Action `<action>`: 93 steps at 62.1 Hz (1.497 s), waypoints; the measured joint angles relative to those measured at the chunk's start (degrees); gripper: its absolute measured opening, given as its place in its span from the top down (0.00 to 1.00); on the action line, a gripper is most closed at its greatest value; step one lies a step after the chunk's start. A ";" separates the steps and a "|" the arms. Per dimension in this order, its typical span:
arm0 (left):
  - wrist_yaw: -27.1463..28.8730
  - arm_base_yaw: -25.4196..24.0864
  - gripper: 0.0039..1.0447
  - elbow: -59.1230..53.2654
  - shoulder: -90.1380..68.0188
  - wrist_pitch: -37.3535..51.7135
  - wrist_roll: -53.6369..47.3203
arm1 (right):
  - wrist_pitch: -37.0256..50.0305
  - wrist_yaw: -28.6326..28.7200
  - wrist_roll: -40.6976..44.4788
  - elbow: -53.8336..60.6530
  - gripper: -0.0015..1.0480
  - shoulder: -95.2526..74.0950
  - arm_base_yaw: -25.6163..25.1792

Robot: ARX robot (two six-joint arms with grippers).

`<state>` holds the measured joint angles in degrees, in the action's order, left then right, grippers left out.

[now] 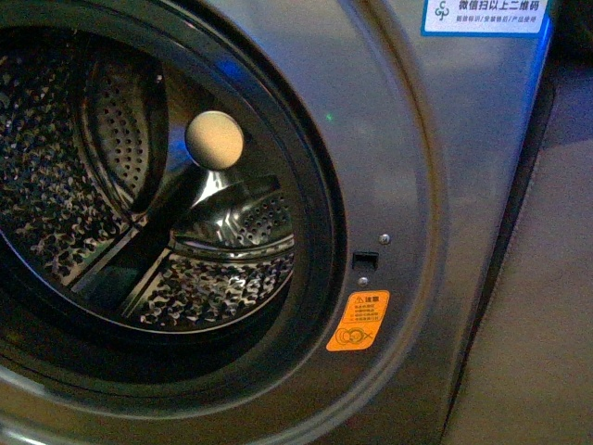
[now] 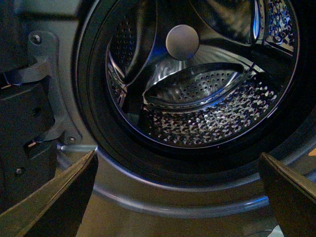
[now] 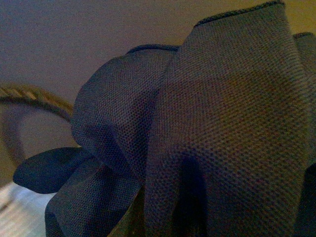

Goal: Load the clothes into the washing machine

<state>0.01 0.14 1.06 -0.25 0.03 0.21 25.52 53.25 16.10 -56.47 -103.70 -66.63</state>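
Clothes (image 3: 222, 123), dark navy, bunched in folds close against the right wrist camera, hiding the right pincer so its grip cannot be told. Left pincer (image 2: 177, 154), fingers (image 2: 59, 197) spread wide, just before the porthole (image 1: 320, 213) of the washing machine (image 1: 408, 185). Beyond, perforated drum (image 1: 56, 185) and cream hub (image 1: 214, 139).

Left gripper (image 2: 177, 154) spread wide, fingers (image 2: 64, 197) well apart — right gripper hidden, grip state unclear.
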 joint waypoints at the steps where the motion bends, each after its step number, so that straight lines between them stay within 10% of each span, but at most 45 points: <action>1: 0.00 0.00 0.06 0.00 0.00 0.00 0.00 | 0.31 0.74 -1.05 -0.09 0.84 1.44 0.00; 25: 0.00 0.00 0.06 0.00 0.00 0.00 0.00 | 24.09 6.67 -33.16 -9.29 0.84 20.28 3.96; 44: 0.00 0.00 0.06 0.00 0.00 0.00 0.00 | 21.18 2.45 -44.41 -17.18 0.84 31.63 19.15; 82: 0.00 0.00 0.06 0.00 0.00 0.00 0.00 | -21.51 -30.60 -13.81 -29.70 0.84 39.06 85.59; 93: 0.00 0.00 0.06 0.00 0.00 0.00 0.00 | -26.03 -35.50 -9.99 -33.88 0.85 35.65 97.20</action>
<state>0.01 0.14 1.06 -0.25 0.03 0.21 -0.51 17.76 6.11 -90.35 -68.05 30.57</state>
